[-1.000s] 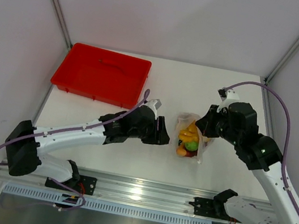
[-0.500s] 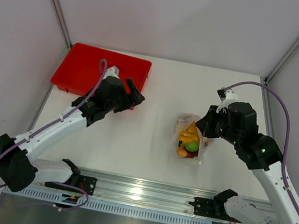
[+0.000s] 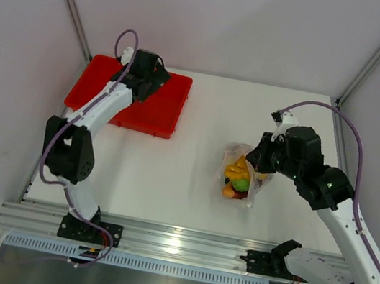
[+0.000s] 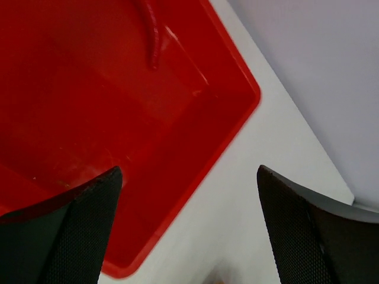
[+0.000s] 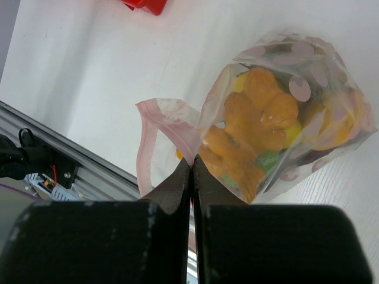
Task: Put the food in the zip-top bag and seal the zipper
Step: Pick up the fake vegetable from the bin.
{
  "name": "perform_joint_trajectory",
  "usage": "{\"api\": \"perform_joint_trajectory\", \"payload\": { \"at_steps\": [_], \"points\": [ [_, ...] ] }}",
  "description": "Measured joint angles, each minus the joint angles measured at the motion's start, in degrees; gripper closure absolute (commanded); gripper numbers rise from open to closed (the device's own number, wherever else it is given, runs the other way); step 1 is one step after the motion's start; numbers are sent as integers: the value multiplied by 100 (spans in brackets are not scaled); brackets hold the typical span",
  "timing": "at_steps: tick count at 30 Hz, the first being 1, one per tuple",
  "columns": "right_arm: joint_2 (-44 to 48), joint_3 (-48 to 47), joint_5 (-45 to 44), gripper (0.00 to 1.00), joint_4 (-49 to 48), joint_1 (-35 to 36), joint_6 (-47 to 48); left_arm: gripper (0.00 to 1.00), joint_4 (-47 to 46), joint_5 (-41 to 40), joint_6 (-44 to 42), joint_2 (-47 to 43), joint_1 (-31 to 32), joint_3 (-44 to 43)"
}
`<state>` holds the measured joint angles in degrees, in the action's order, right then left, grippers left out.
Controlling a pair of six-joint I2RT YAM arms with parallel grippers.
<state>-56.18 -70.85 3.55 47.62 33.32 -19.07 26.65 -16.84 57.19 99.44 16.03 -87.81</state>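
The zip-top bag (image 3: 241,176) lies on the white table with the food (image 3: 237,176) inside it, yellow, orange and green pieces bunched together. In the right wrist view the bag (image 5: 308,89) bulges with the orange and green food (image 5: 254,124), and its pink zipper (image 5: 144,142) curls open to the left. My right gripper (image 5: 192,163) is shut on the bag's mouth edge, at the bag's right side (image 3: 261,161) in the top view. My left gripper (image 3: 154,75) hangs open over the red tray's far right corner, its jaws (image 4: 189,225) wide apart with nothing between them.
The red tray (image 3: 153,110) sits at the back left; a thin red curved piece (image 4: 153,35) lies inside the tray (image 4: 177,177). Grey walls with metal posts close in the table. A metal rail (image 3: 173,245) runs along the near edge.
My left arm has swung away from the bag, back and left to the red tray, and its jaws have opened wide. The right gripper and bag have barely shifted.
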Motion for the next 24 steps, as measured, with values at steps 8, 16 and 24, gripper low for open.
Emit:
{"api": "perform_joint_trajectory", "payload": {
  "at_steps": [8,16,24],
  "points": [
    [-17,175,146,100,-168,-9,50,20,162,199,1401,1609,-730,-785],
    [-107,407,256,100,-341,-20,70,18,105,723,2330,3106,-942,-1777],
    [-138,568,326,100,-483,-50,70,24,278,1115,3121,3895,-946,-2833]
  ]
}}
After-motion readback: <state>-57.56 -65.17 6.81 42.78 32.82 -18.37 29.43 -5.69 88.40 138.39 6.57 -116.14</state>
